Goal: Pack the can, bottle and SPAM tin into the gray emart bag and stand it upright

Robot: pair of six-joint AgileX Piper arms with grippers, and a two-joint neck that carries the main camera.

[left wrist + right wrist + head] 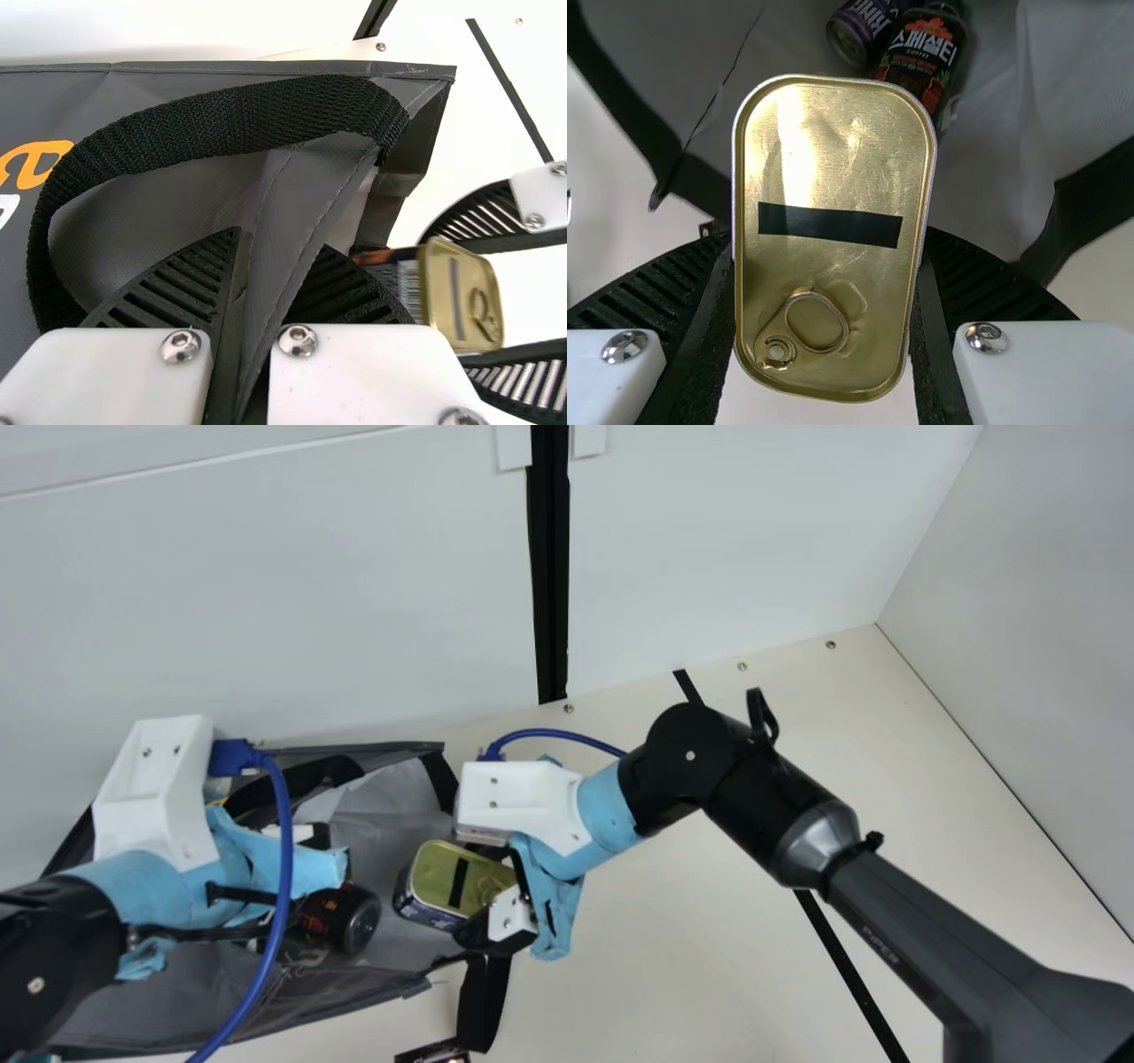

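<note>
One left gripper (314, 868), its two fingers closed together but for a fold of cloth, grips the rim of one gray emart bag (385, 824), which lies on its side. Inside, one can (855, 35) and one bottle (926, 53) lie side by side. To their right, one SPAM tin (452, 877) is at the bag's mouth, held between the two fingers of one right gripper (483, 893), parted to the tin's width; its lid bears one black strip (830, 225).
</note>
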